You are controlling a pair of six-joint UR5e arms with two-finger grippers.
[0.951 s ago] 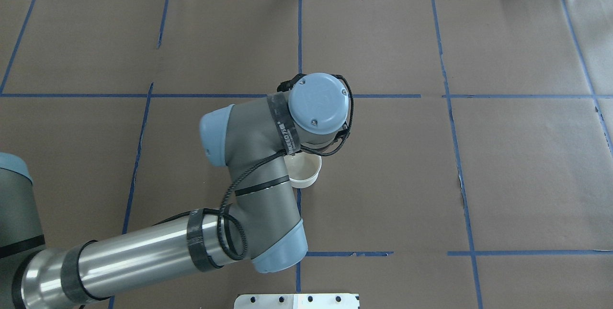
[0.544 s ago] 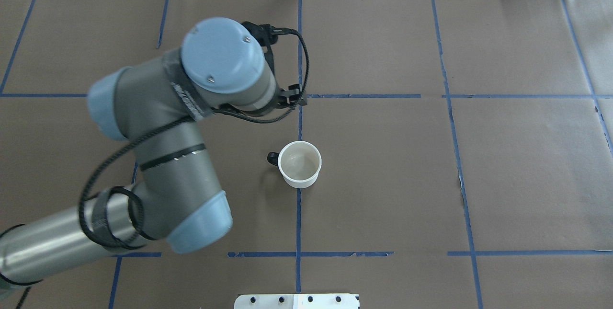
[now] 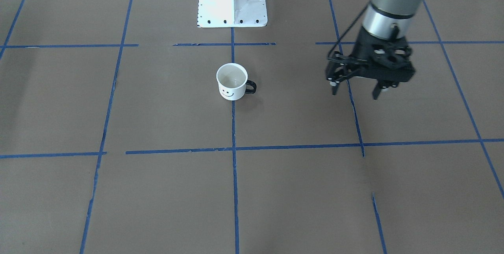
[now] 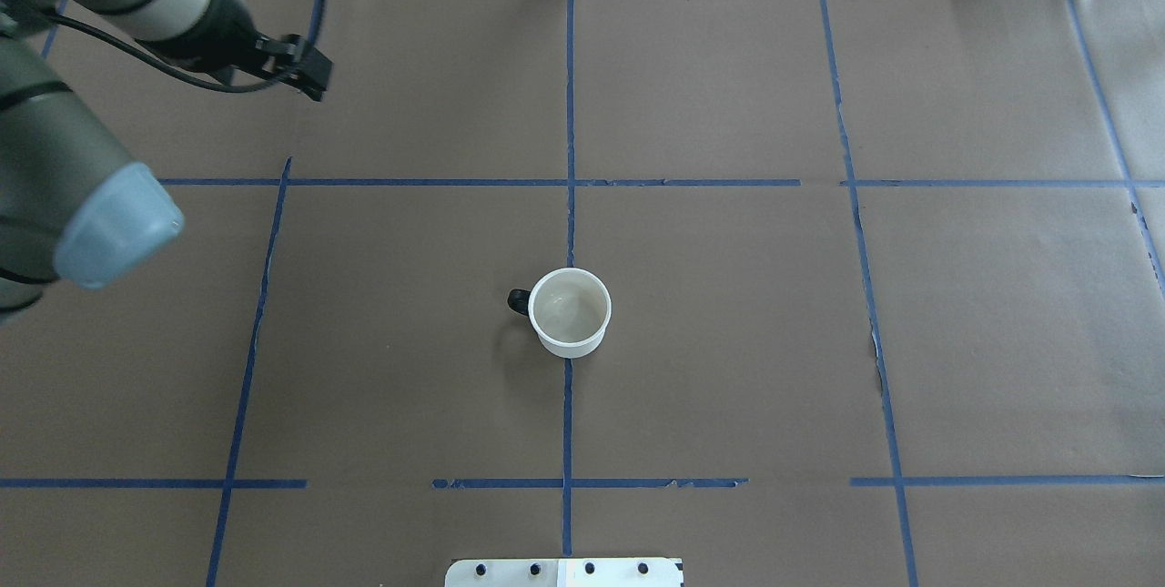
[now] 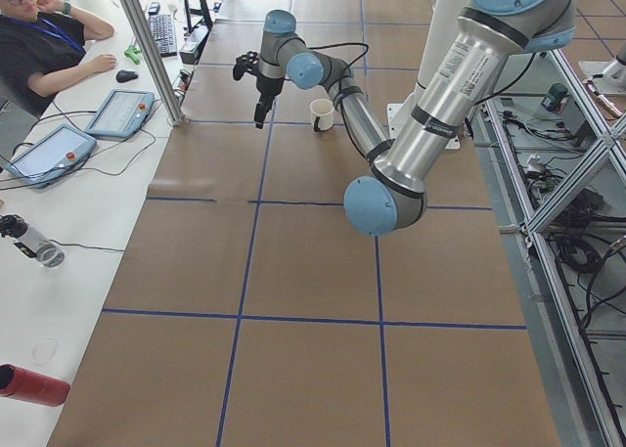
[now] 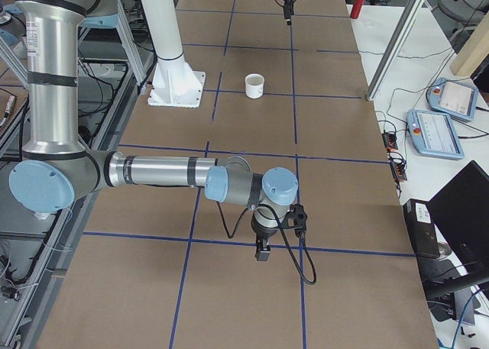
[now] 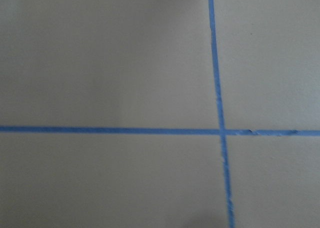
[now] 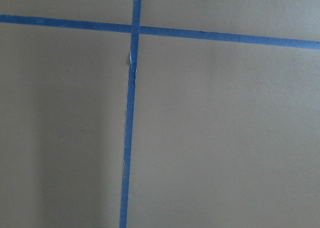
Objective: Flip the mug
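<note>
The black left gripper (image 3: 355, 93) hangs with its 2 fingers spread wide, holding nothing, above the brown paper table (image 3: 157, 191). Well apart from it, the small white metal mug with a smiley face (image 3: 231, 85) stands upright and empty on a blue tape line (image 3: 234, 128) in the middle. I cannot tell how the right gripper (image 6: 262, 251) is set.

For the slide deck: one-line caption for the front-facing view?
Mug stands upright, rim up; open left gripper hangs apart, on its handle side.

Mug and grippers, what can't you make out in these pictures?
Right gripper: open or shut unclear; only the exterior right view shows it, small.
Mug: smiley face hidden overhead, turned away from that camera.
Both wrist views: only brown table cover and blue tape, nothing else.
</note>
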